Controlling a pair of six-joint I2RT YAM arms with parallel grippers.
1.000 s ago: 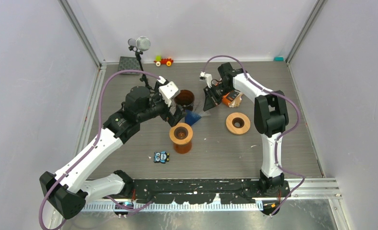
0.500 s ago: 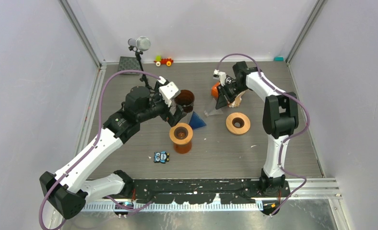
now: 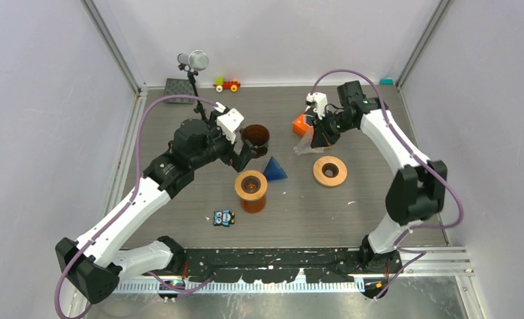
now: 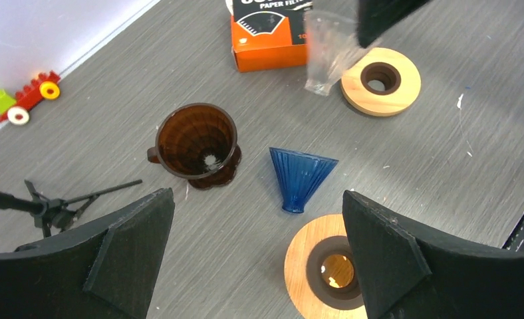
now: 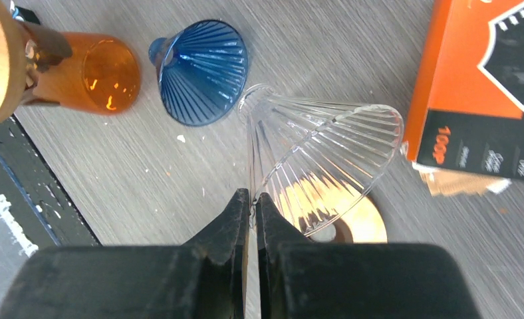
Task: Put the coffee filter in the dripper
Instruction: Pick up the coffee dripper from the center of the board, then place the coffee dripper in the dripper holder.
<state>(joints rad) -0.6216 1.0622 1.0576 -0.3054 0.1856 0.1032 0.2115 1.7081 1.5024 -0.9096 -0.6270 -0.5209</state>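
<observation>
Right claw (image 5: 251, 199), pinched shut on the rim of the clear dripper (image 5: 319, 159), has carried it toward 3 o'clock, near the filter box (image 4: 266, 48); no filter drawn yet. Left claw (image 4: 256, 226) gapes wide, empty.

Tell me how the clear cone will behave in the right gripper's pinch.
Probably stiff: the clear cone shows its ribbed shape undistorted though the right gripper pinches only its rim. Likely light, hanging from that one-sided pinch. Its glossy wall may slip, letting it swing.
</observation>
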